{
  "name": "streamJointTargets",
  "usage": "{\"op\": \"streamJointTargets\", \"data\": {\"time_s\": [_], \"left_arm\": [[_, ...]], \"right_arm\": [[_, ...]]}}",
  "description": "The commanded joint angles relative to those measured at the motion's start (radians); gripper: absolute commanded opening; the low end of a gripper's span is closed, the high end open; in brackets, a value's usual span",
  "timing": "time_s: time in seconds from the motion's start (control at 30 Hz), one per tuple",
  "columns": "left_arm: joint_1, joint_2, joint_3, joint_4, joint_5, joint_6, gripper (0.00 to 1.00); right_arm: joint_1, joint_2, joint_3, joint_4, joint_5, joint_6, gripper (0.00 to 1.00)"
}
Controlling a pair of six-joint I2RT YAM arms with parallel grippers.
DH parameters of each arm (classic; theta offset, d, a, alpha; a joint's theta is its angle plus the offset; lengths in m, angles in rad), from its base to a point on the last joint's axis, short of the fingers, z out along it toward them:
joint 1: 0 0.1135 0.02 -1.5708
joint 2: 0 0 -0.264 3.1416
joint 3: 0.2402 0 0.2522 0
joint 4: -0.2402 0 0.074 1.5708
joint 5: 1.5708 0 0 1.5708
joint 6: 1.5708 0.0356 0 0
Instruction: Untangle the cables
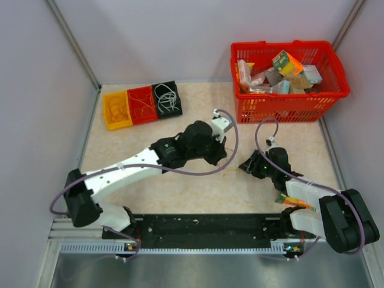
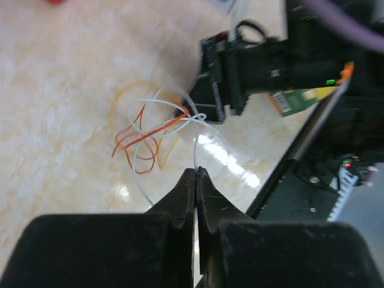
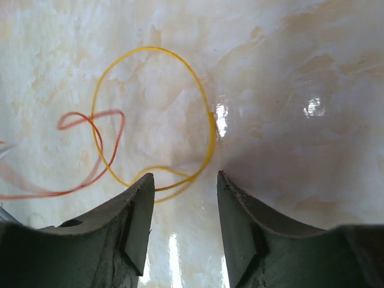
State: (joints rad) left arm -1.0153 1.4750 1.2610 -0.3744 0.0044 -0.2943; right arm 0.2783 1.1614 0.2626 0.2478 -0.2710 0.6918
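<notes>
A snarl of thin cables [image 2: 150, 138], white, red, orange and yellow, lies on the beige table between my two grippers. My left gripper [image 2: 196, 173] is shut on a white cable [image 2: 196, 150] that runs up out of the snarl. In the top view the left gripper [image 1: 224, 154] is at mid-table. My right gripper [image 3: 183, 177] is open just above the table, with the near edge of a yellow loop [image 3: 209, 120] between its fingertips. A red cable [image 3: 96, 150] crosses that loop on the left. The right gripper also shows in the top view [image 1: 245, 167] and in the left wrist view [image 2: 207, 90].
A yellow tray [image 1: 117, 110], a red tray [image 1: 142, 104] and a black tray [image 1: 167, 99], each holding coiled cables, stand at the back left. A red basket [image 1: 288, 108] full of boxes stands at the back right. Grey walls enclose the table.
</notes>
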Motion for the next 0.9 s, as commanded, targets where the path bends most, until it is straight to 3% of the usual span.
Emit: {"op": "streamJointTargets", "data": {"time_s": [0.0,0.03,0.13,0.4,0.5,0.57,0.77,0.87], "left_arm": [[-0.002,-0.177,0.011,0.09,0.187,0.081,0.0],[-0.003,-0.215,0.012,0.106,0.213,0.09,0.0],[-0.003,-0.315,0.076,0.075,0.156,0.119,0.0],[-0.003,-0.548,0.306,0.036,-0.084,0.196,0.0],[-0.003,-0.493,0.463,-0.105,-0.177,0.216,0.0],[-0.003,-0.435,0.517,-0.2,-0.315,0.221,0.0],[0.017,-0.371,0.322,-0.267,-0.581,0.136,0.0],[0.137,-0.363,0.2,-0.25,-0.575,0.045,0.0]], "right_arm": [[-0.008,0.004,-0.003,0.024,0.071,0.04,0.38],[-0.008,0.003,-0.008,0.025,0.084,0.044,0.29],[-0.008,-0.012,-0.013,-0.004,0.137,0.057,0.2],[-0.008,-0.058,-0.033,-0.038,0.225,0.087,0.2],[-0.008,-0.049,-0.029,-0.028,0.211,0.084,0.2],[-0.008,-0.04,-0.028,-0.027,0.199,0.081,0.21],[-0.008,-0.038,-0.022,-0.024,0.151,0.063,0.23],[-0.008,-0.049,-0.023,-0.024,0.142,0.057,0.24]]}}
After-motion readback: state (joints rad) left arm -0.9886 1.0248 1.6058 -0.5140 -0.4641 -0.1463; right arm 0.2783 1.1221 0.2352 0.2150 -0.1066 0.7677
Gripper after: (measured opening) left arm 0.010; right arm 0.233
